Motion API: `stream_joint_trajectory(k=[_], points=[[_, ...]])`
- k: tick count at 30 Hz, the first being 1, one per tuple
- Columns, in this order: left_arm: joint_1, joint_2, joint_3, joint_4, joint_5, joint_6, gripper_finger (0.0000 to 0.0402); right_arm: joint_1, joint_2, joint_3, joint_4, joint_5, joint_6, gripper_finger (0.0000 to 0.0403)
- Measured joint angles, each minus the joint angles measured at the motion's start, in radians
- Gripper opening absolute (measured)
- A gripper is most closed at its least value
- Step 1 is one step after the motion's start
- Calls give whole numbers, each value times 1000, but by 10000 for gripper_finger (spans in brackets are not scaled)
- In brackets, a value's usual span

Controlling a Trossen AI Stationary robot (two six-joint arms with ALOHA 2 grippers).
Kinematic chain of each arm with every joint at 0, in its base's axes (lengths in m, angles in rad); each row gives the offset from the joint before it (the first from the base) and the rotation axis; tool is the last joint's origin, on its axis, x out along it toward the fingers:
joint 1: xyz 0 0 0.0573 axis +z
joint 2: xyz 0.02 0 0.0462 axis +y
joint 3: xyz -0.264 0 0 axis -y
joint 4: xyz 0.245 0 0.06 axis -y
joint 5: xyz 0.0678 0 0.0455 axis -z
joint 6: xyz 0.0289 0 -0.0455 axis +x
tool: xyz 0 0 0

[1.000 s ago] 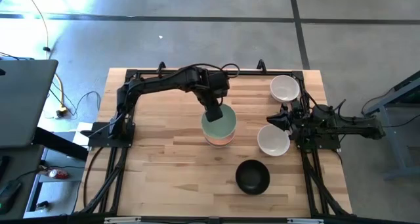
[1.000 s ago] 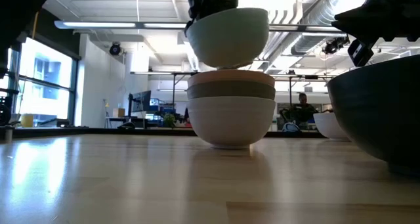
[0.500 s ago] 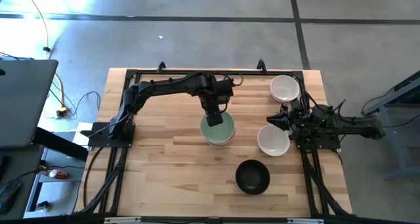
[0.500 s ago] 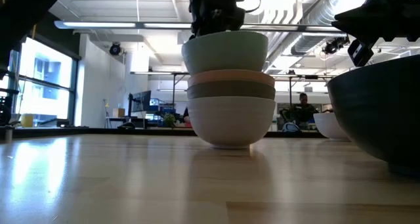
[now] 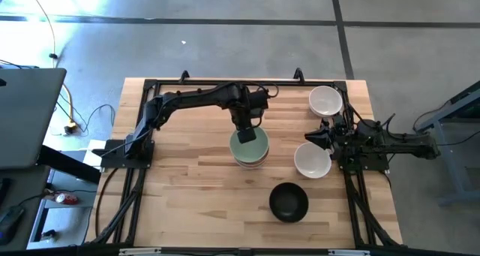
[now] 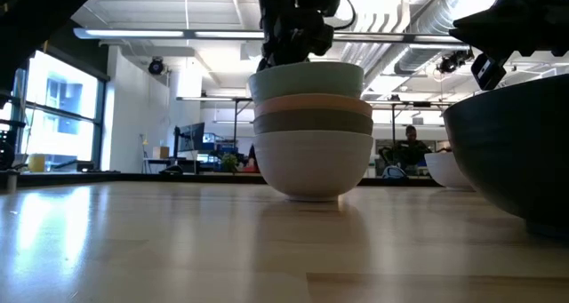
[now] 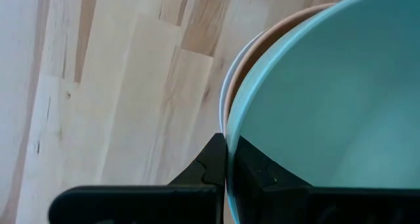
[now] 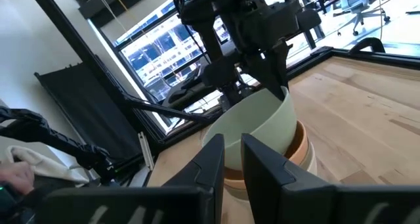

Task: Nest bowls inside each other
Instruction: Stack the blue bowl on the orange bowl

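A stack of bowls [image 5: 249,149] stands mid-table: a white bowl [image 6: 311,161] at the bottom, then an olive bowl [image 6: 311,122], then a peach bowl [image 6: 311,103]. A pale mint bowl [image 6: 307,76] sits on top, down inside the peach one. My left gripper [image 5: 244,134] points down over the stack's far side, shut on the mint bowl [image 7: 328,106]. My right gripper [image 5: 310,138] rests level at the table's right, its fingers [image 8: 210,161] a narrow gap apart, holding nothing. My left gripper pinches the mint bowl's rim [image 7: 229,159] on its far side. One finger [image 7: 259,178] is inside the bowl and the other [image 7: 209,166] is outside against the wall. The fingers come from above, pointing down. The bowl sits upright in the peach bowl.
Two loose white bowls [image 5: 325,100] [image 5: 312,160] lie at the right, close to my right gripper. A black bowl [image 5: 289,201] sits toward the near edge. Black frame rails run along the table's left, right and far sides. The wood left of the stack is bare.
My left gripper has gone down with the mint bowl. A second ago the bowl hung clear above the stack; now it has sunk into the peach bowl with only its upper band showing. The gripper has stayed shut on the rim.
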Motion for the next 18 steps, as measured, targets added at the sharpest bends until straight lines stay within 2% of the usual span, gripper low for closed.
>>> stream_joint_trajectory(k=[18], points=[[1,39,0,-1,41,17,0,0,0,0,-12,-21,9,44]])
